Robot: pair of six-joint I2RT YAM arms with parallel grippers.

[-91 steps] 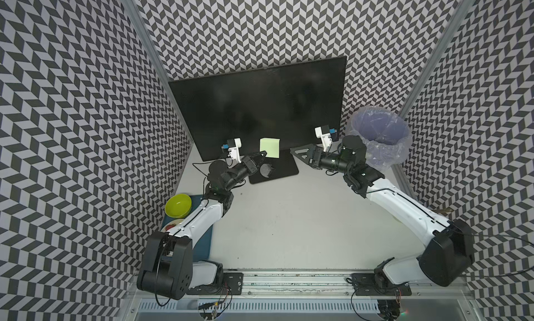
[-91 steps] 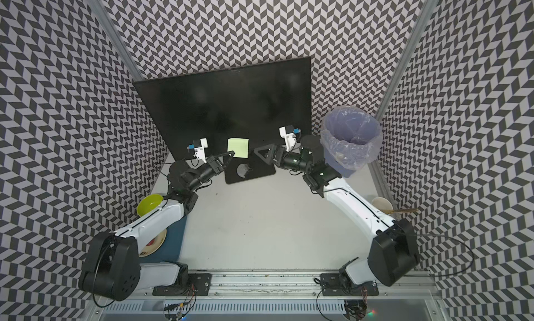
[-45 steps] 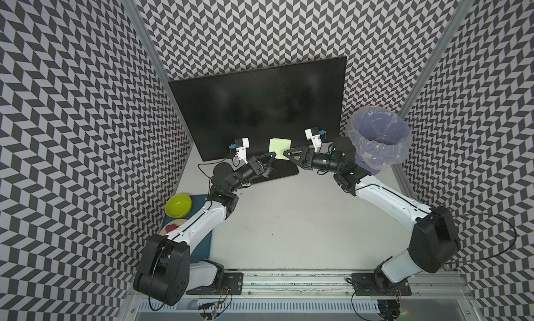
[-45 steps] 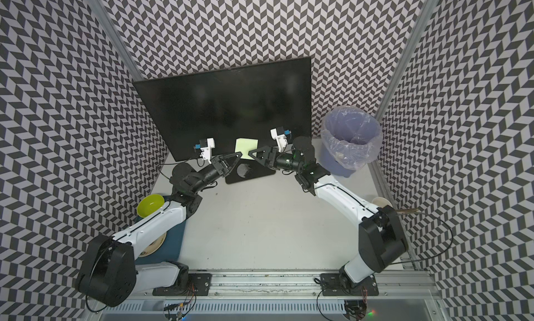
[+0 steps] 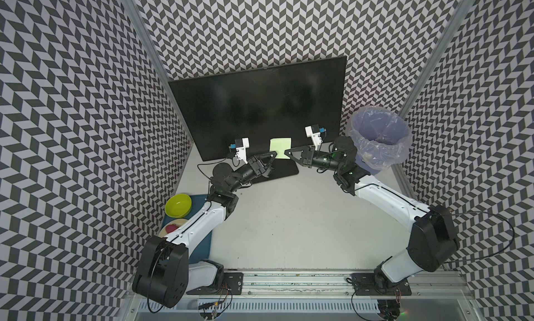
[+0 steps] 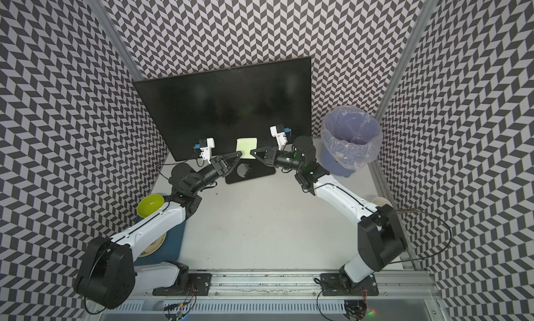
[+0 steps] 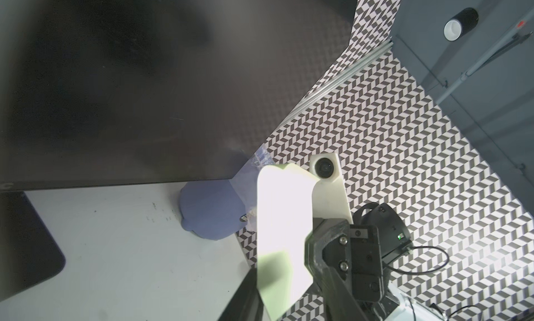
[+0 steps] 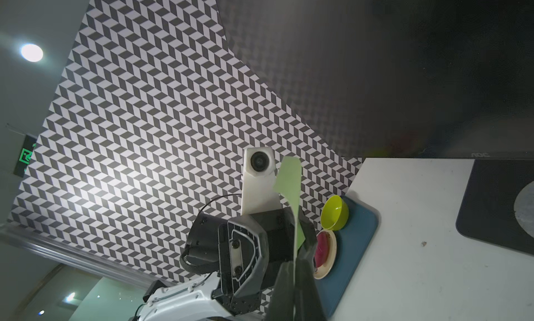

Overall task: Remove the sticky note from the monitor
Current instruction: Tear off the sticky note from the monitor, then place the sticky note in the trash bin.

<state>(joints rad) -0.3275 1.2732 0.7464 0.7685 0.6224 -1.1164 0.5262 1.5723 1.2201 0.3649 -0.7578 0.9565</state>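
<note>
The pale green sticky note hangs in the air in front of the monitor's lower edge, above its black base. It does not touch the screen. My right gripper is shut on the note's lower right edge. In the right wrist view the note rises edge-on from the shut right gripper. My left gripper is open at the lower left corner. In the left wrist view the note rests beside one finger.
A blue bin lined with a clear bag stands right of the monitor, just behind the right arm. A lime bowl and a plate sit on a dark blue tray by the left wall. Patterned walls close in three sides.
The right gripper came in from the right and shut on the note. The left gripper, shut before, carried the note slightly right and then opened.
</note>
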